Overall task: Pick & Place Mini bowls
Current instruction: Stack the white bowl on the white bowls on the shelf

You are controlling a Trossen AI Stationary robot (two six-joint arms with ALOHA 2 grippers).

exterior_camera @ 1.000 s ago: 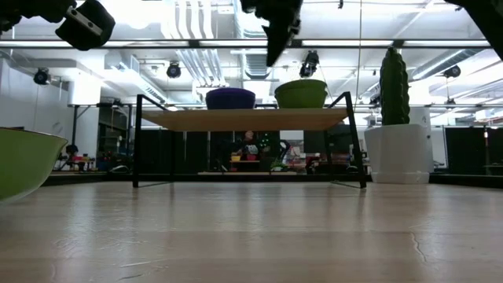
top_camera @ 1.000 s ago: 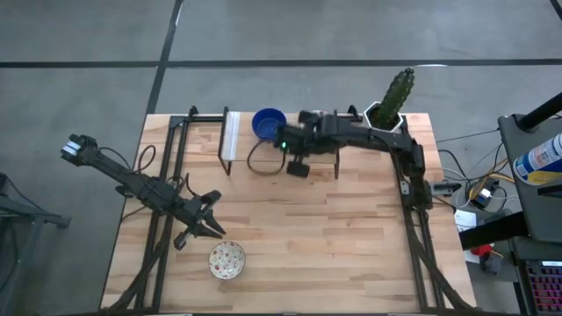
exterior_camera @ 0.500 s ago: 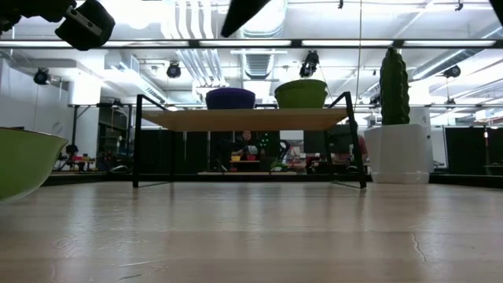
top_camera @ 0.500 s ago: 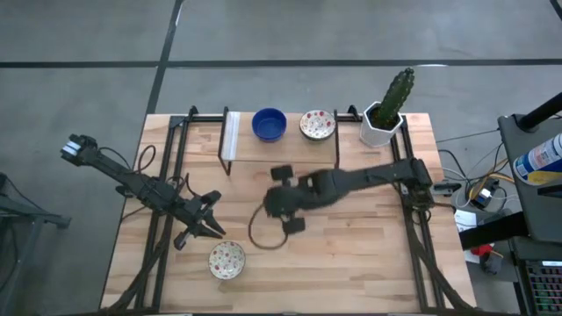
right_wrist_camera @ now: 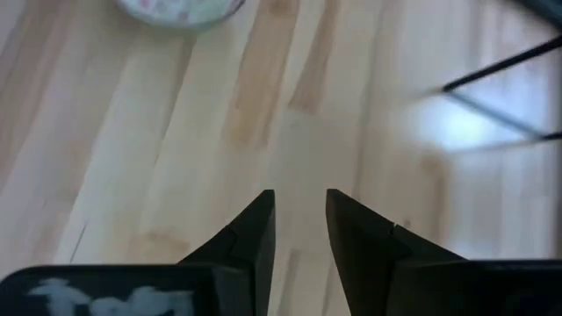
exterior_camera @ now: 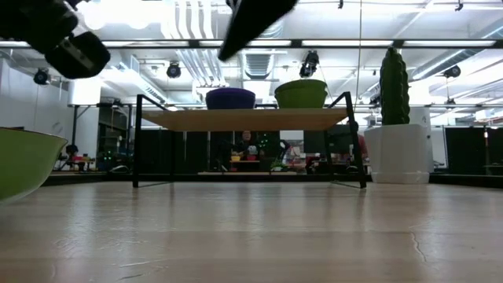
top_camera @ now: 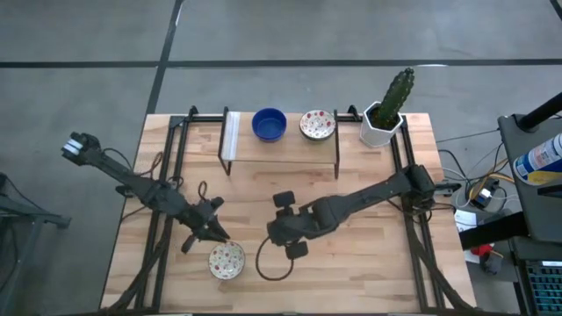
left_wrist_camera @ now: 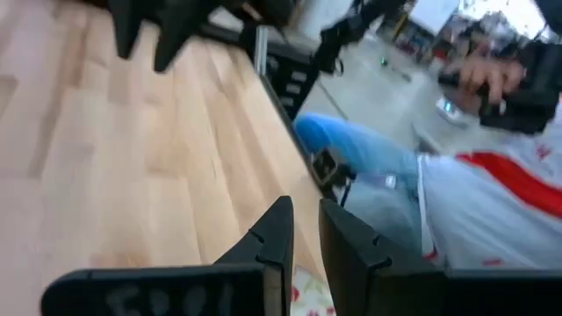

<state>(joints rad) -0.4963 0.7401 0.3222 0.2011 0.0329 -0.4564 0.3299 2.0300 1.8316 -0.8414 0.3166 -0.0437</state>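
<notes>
A blue mini bowl [top_camera: 269, 124] and a floral mini bowl [top_camera: 317, 125] stand side by side on the raised wooden shelf at the table's far side; the low view shows them as a dark blue bowl [exterior_camera: 230, 98] and a green bowl [exterior_camera: 301, 93]. A second floral bowl [top_camera: 226, 260] sits on the tabletop near the near edge. My left gripper [top_camera: 211, 231] hovers just off that bowl's far-left rim, slightly open. A sliver of the bowl [left_wrist_camera: 309, 294] shows below its fingers. My right gripper [top_camera: 283, 239] is open, over bare wood to the bowl's right. This floral bowl [right_wrist_camera: 180, 9] lies ahead of it.
A white hexagonal pot with a cactus [top_camera: 386, 110] stands at the far right corner beside the black-framed shelf [top_camera: 281, 149]. Black arm-mount rails run along both table sides. A person [left_wrist_camera: 492, 184] stands beyond the table edge. Bare wood lies between shelf and grippers.
My right gripper has left the shelf and swung toward the near edge and left, ending well above the table, to the right of the tabletop floral bowl; the floral bowl on the shelf stays where it was. My left gripper has shifted a little toward the near edge, closer to the tabletop bowl.
</notes>
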